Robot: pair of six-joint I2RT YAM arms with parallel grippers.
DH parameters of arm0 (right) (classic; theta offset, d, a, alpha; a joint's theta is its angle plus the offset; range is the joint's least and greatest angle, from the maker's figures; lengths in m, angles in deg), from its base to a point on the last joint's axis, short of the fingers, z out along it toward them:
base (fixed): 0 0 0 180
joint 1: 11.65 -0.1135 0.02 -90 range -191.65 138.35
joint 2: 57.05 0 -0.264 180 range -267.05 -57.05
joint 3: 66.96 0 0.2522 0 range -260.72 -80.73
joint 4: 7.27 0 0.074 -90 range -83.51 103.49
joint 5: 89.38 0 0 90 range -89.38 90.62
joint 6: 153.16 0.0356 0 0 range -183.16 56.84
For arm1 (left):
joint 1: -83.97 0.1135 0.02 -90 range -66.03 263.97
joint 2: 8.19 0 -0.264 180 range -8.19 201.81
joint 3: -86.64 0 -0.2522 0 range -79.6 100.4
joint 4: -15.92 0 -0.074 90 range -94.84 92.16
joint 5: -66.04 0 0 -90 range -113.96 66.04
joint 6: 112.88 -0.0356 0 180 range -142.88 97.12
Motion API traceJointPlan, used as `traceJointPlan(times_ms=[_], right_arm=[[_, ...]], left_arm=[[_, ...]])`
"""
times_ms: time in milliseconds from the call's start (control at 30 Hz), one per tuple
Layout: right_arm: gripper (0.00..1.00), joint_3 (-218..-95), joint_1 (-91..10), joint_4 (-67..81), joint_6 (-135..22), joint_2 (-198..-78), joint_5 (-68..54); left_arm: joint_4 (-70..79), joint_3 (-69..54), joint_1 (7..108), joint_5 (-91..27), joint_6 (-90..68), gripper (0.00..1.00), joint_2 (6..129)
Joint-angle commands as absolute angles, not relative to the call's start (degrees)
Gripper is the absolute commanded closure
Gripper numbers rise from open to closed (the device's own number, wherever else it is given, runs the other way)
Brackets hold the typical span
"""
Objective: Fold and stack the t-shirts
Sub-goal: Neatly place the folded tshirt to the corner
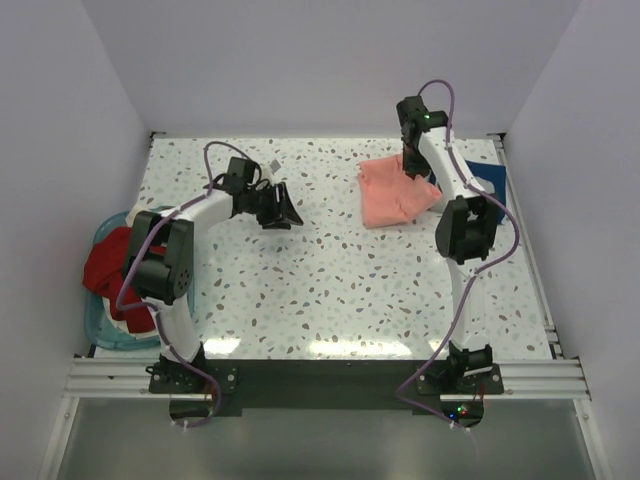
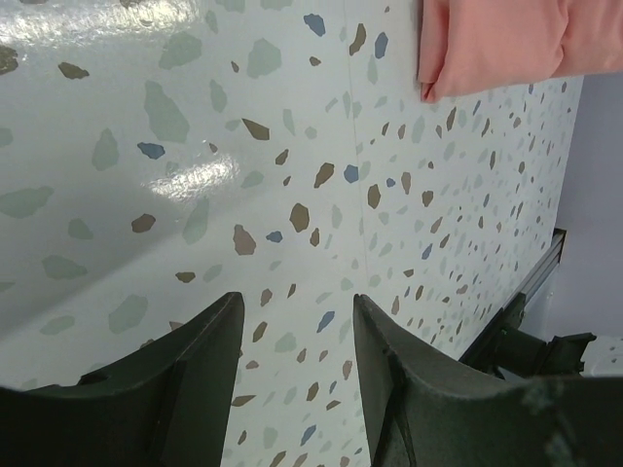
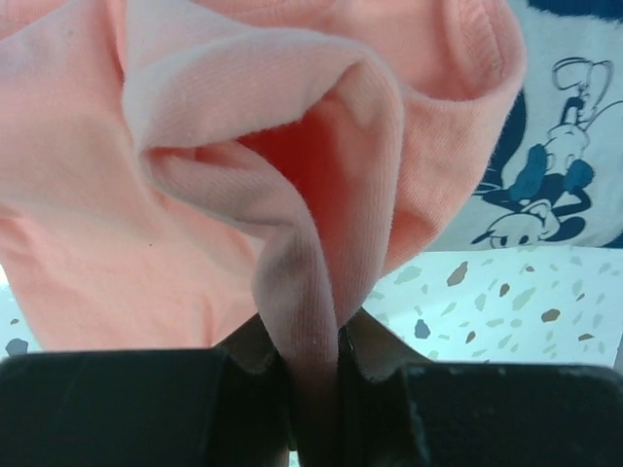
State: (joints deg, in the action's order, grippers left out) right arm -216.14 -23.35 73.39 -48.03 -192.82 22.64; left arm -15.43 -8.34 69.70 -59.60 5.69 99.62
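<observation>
Your right pincer (image 3: 311,341) clamped on a fold of the pink shirt (image 3: 195,224), navy shirt (image 3: 550,165) just beyond it on the table (image 3: 487,292), your left pincer (image 2: 297,304) parted wide, empty, over the table, pink shirt well ahead of it

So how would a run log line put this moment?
right gripper: shut on pink t-shirt | left gripper: open, empty | red t-shirt: in basket
</observation>
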Motion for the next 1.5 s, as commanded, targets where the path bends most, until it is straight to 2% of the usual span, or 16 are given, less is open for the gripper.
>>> traceJointPlan(times_ms=[0, 767, 1100, 1467], right_arm=[[1.0, -223.61, -20.27, 74.08, -49.36, -191.97, 25.5], [1.0, -231.37, -9.36, 72.67, -53.23, -186.17, 13.11], [1.0, -228.48, -6.03, 73.64, -52.35, -182.47, 9.59], [1.0, -223.99, -3.39, 72.32, -52.88, -188.26, 9.41]], left_arm=[[-11.99, -6.65, 70.17, -60.53, 7.79, 0.46, 99.74], [-5.93, -4.55, 70.34, -60.26, 14.73, 0.48, 104.57], [-6.54, -3.75, 70.34, -60.44, 14.56, 0.48, 105.28], [-7.33, -2.61, 70.34, -60.44, 13.94, 0.48, 105.37]])
